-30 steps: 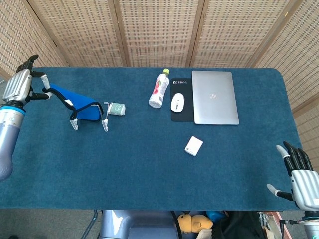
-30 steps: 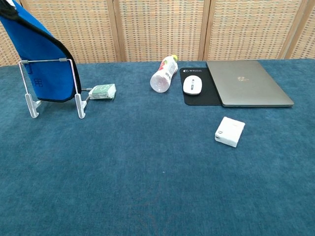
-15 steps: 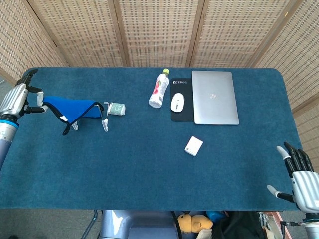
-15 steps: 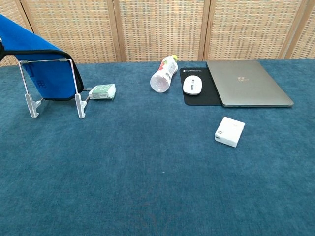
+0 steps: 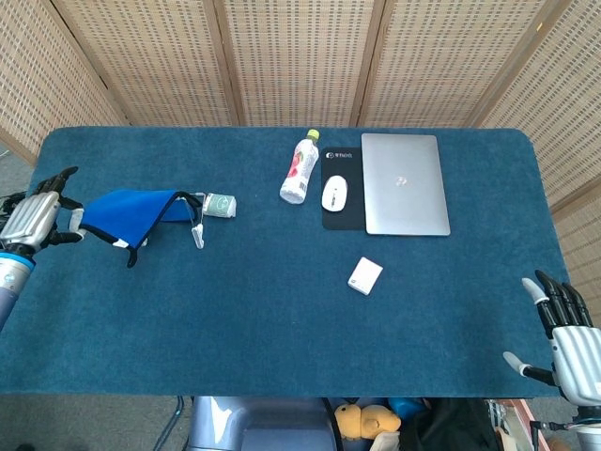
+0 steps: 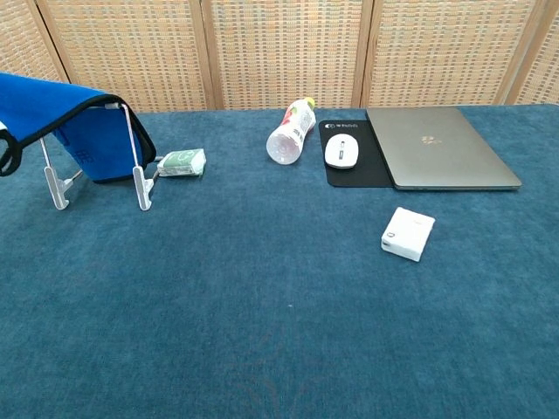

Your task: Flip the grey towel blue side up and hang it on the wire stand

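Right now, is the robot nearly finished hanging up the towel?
Nearly. Done: the towel shows its blue side up and lies draped over the wire stand. In hand: the left hand holds the towel's outer end, stretched out past the stand. Left: let go so that end hangs down. The right hand waits open by the table's near corner.

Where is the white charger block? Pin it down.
In the head view the charger lies right of the table's centre, on its own, in front of the mouse and laptop.

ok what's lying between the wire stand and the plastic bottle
A small green-and-white packet lies right beside the wire stand; from there to the bottle is bare blue table, clearest in the chest view.
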Controlling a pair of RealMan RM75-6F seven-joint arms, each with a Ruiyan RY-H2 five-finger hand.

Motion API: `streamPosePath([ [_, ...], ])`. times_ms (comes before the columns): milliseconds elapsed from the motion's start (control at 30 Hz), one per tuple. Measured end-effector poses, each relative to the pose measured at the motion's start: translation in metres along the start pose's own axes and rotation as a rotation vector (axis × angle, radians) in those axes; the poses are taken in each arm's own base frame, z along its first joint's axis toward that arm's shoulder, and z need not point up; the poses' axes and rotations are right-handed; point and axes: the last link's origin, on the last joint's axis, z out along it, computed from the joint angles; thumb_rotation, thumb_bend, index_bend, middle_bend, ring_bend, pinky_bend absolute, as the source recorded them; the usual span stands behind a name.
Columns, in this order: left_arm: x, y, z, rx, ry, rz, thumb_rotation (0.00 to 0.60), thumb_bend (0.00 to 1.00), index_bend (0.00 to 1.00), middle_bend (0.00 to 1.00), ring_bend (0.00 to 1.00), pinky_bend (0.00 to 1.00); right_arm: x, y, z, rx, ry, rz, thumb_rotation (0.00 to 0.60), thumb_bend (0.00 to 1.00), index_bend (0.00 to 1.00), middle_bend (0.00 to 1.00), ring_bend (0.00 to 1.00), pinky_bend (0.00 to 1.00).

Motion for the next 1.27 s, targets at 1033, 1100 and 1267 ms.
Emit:
streamPosePath([
  [1033, 0.003, -0.019, -0.112, -0.170, 0.211, 0.064, 0.600, 0.05, 0.00, 0.00, 0.00, 0.00, 0.006, -0.003, -0.011, 0.042, 0.014, 0.024, 0.600, 0.00, 0.00, 0.00, 0.00, 0.00],
  [1100, -0.003, -0.019, -0.125, -0.147, 0.226, 0.109, 0.600, 0.05, 0.00, 0.00, 0.00, 0.00, 0.006, -0.003, -0.011, 0.046, 0.014, 0.024, 0.600, 0.00, 0.00, 0.00, 0.00, 0.00],
  [1267, -0.021, -0.014, -0.162, -0.071, 0.281, 0.227, 0.600, 0.06, 0.00, 0.00, 0.00, 0.00, 0.006, -0.003, -0.012, 0.052, 0.016, 0.023, 0.600, 0.00, 0.00, 0.00, 0.00, 0.00],
])
